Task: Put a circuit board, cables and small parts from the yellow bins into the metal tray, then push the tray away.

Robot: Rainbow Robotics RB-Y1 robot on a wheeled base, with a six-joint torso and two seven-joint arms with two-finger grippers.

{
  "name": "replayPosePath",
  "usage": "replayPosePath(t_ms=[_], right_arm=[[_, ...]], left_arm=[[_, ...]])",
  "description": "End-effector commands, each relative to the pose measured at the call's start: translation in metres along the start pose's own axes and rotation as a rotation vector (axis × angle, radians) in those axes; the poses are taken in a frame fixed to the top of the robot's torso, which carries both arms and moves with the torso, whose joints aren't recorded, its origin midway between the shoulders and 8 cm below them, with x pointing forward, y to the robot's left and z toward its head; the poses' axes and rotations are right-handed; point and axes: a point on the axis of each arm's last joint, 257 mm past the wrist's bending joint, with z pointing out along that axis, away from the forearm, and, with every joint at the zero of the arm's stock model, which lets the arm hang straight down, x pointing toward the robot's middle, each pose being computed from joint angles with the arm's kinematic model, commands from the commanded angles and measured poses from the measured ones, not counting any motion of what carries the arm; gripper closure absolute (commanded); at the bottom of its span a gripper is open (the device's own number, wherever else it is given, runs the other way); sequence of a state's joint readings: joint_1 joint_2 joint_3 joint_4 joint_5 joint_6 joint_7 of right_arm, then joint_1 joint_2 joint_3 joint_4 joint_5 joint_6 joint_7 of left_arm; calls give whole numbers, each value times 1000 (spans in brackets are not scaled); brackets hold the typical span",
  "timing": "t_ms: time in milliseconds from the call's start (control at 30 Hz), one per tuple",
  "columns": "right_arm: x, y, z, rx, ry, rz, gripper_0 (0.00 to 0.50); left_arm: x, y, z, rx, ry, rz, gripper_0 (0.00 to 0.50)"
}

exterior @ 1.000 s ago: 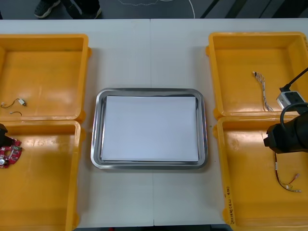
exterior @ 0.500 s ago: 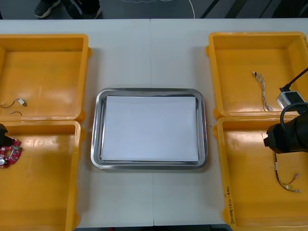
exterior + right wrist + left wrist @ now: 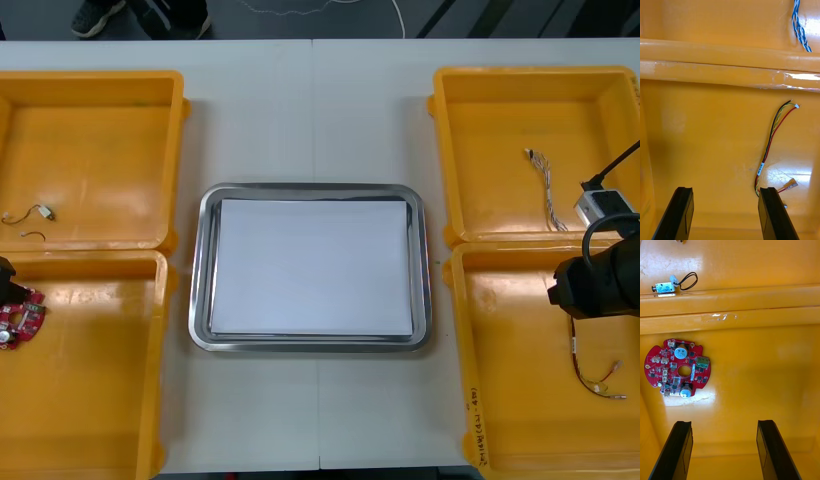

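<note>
The left gripper (image 3: 724, 426) hangs over the floor of the near left one of the 4 yellow bins (image 3: 95, 400). Its 2 fingers (image 3: 682, 448) stand wide apart, holding nothing and touching nothing. The round red circuit board (image 3: 677, 367) lies flat ahead of 1 fingertip, outside the gap and apart from it. Past the bin wall, farther from the fingers, sits a small metal part (image 3: 663, 287) with a black wire loop.

The right gripper (image 3: 724, 190) hangs over the near right bin, fingers equally wide and empty. The red and yellow cable (image 3: 772, 146) runs forward from just beside 1 fingertip; I cannot tell whether they touch. The blue and white cable (image 3: 799, 26) lies beyond the wall.

The metal tray (image 3: 199, 300), white inside, sits between the bins, well apart from both grippers.
</note>
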State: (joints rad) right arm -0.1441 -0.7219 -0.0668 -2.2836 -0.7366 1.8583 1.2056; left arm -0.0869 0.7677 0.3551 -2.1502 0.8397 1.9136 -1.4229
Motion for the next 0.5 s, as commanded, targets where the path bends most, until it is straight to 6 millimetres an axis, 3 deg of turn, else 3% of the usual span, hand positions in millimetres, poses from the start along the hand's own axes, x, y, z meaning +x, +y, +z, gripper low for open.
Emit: replayPosePath(t_ms=[33,500], right_arm=[[2,-3,-2,-5,-5,23,0],[2,-3,-2,-5,-5,23,0]], left_arm=[[3,5,-5,-13,-14,78,0],[3,5,-5,-13,-14,78,0]])
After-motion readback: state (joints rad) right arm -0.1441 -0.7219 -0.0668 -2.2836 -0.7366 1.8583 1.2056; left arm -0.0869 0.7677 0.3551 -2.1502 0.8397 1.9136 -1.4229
